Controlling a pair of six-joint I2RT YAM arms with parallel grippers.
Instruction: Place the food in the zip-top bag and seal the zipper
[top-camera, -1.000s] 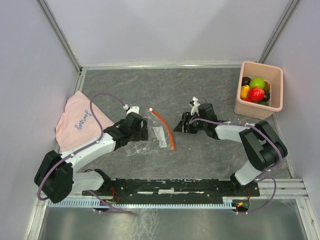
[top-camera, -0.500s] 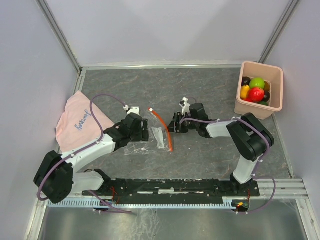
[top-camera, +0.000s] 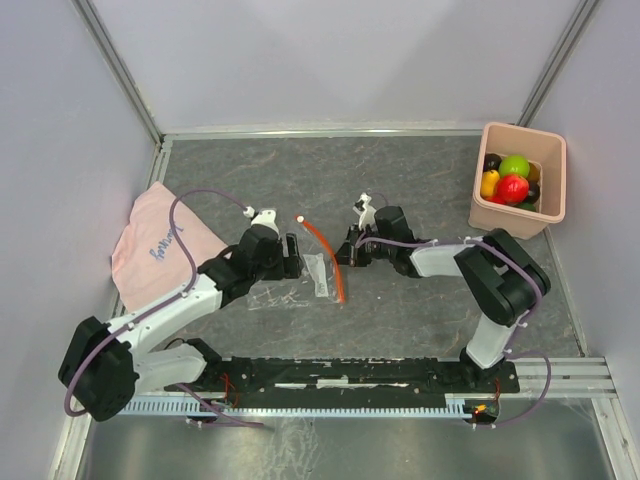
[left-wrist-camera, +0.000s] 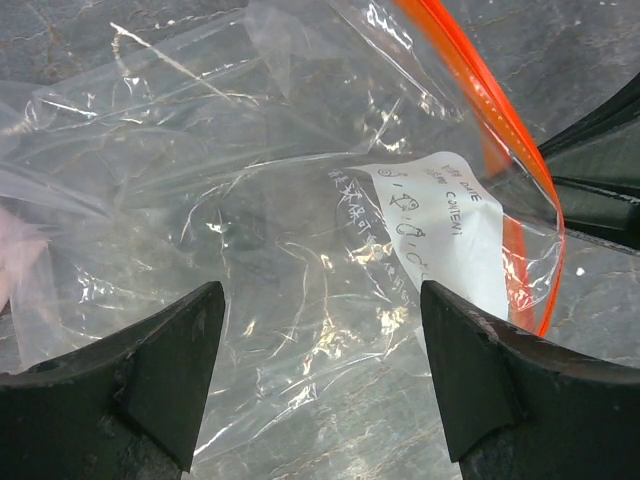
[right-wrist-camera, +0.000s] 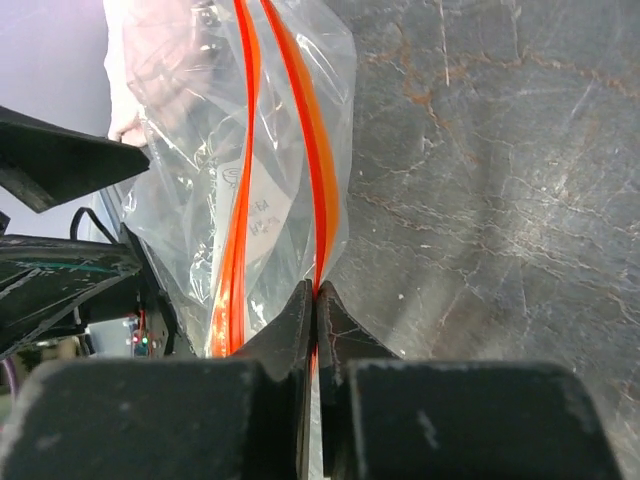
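The zip-top bag (top-camera: 300, 285) lies flat between the arms, zipper (top-camera: 332, 262) running away from them; the right gripper (right-wrist-camera: 315, 292) is pinched tight on one zipper lip; the left gripper (left-wrist-camera: 318, 330) hovers wide open, empty, over the bag's body; the food (top-camera: 512, 180) sits far right.

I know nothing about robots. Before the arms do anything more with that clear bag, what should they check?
1. Is the right tool pinching the zipper? Ok, shut on one strip.
2. Is the left tool ready over the zip-top bag? Ok, open and gripping nothing.
3. Is the bag mouth parted? Ok, the two strips stand apart in the right wrist view.
4. Is the food in the bag? Not ok, it sits in the pink bin.
5. Is the pinch firm enough to lift? Cannot tell.
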